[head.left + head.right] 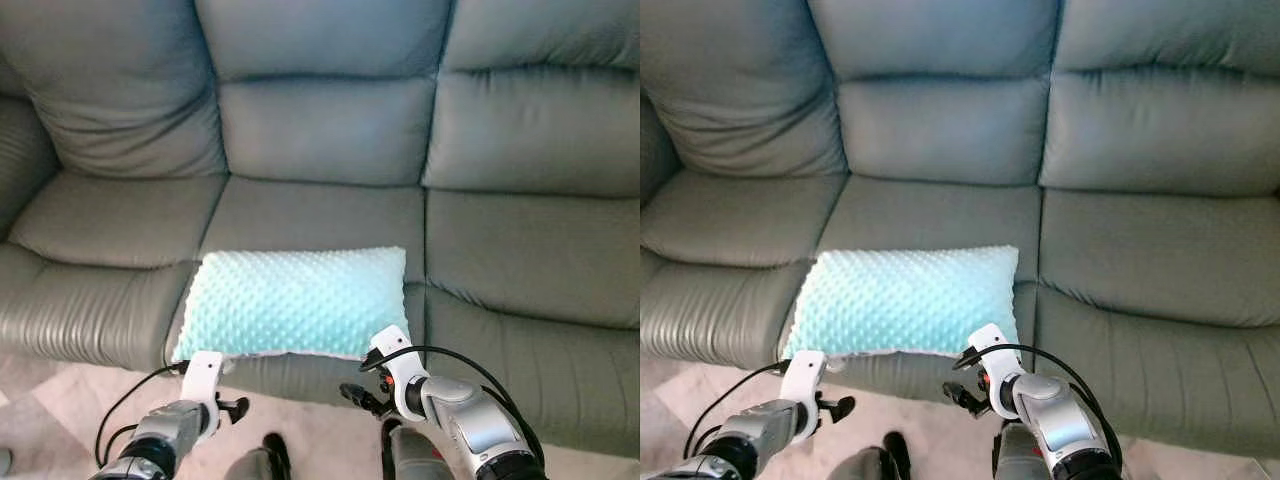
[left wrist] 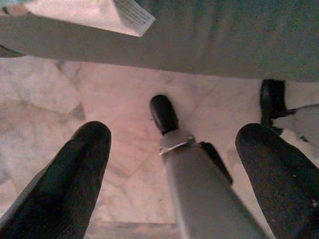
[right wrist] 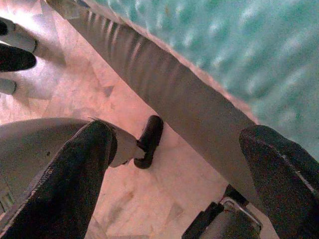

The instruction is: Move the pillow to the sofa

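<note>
Now pillow (image 1: pixel 295 301) on sofa (image 1: pixel 330 120) seat, both pincers apparently open below it

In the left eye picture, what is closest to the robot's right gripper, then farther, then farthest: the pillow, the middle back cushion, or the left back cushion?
From the right gripper:
1. Pillow, just ahead on the seat's front edge.
2. Middle back cushion, straight behind the pillow.
3. Left back cushion, far off at the sofa's left end.

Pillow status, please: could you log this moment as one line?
pillow: lying on sofa middle seat | left gripper: open, empty | right gripper: open, empty
</note>
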Robot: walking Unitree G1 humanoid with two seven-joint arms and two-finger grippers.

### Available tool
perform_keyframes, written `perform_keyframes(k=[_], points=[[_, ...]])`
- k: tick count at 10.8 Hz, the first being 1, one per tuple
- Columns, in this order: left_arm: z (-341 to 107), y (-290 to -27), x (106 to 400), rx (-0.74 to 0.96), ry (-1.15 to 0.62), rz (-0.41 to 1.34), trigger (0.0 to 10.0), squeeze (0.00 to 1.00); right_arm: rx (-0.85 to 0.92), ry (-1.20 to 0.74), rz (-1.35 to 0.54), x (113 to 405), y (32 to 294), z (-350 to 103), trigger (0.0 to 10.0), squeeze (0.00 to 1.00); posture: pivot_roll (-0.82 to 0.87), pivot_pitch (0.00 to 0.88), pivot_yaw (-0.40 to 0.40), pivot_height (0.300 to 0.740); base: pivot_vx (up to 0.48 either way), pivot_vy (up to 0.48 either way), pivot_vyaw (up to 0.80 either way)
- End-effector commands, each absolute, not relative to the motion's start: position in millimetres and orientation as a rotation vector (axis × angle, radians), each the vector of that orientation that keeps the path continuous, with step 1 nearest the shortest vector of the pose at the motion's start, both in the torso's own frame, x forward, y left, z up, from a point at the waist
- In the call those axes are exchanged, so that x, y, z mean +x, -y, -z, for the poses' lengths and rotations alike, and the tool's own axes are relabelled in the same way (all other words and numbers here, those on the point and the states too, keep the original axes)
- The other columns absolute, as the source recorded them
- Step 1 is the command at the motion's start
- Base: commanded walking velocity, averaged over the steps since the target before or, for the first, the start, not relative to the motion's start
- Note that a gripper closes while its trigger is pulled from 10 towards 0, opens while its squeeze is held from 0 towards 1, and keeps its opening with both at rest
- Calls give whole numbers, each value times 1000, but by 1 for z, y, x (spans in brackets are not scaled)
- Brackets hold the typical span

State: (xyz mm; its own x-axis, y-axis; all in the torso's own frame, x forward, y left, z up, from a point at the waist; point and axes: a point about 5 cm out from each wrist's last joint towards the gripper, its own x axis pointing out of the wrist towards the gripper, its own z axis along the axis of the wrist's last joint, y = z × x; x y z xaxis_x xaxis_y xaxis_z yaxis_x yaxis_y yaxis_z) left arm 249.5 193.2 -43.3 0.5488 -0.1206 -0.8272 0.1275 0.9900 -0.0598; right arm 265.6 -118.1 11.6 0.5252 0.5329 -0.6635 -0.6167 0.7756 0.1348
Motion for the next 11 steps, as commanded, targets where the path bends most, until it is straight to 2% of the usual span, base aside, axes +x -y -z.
perform_keyframes(k=[1,4,6,11], points=[[53,-205,234,26,-1033,108,10000,0,-111,-775,-709,259,114,-4,10000,0,-287,383,134,740,0,0,0],[49,-205,241,62,-998,58,10000,0,-143,-716,-656,271,117,1,10000,0,-304,421,130,740,0,0,0],[38,-204,258,129,-919,0,10000,0,-121,-685,-628,276,116,1,10000,0,-323,442,131,740,0,0,0],[16,-192,288,56,-801,-89,10000,0,-66,-547,-565,290,114,-11,10000,0,-332,465,133,740,0,0,0]])
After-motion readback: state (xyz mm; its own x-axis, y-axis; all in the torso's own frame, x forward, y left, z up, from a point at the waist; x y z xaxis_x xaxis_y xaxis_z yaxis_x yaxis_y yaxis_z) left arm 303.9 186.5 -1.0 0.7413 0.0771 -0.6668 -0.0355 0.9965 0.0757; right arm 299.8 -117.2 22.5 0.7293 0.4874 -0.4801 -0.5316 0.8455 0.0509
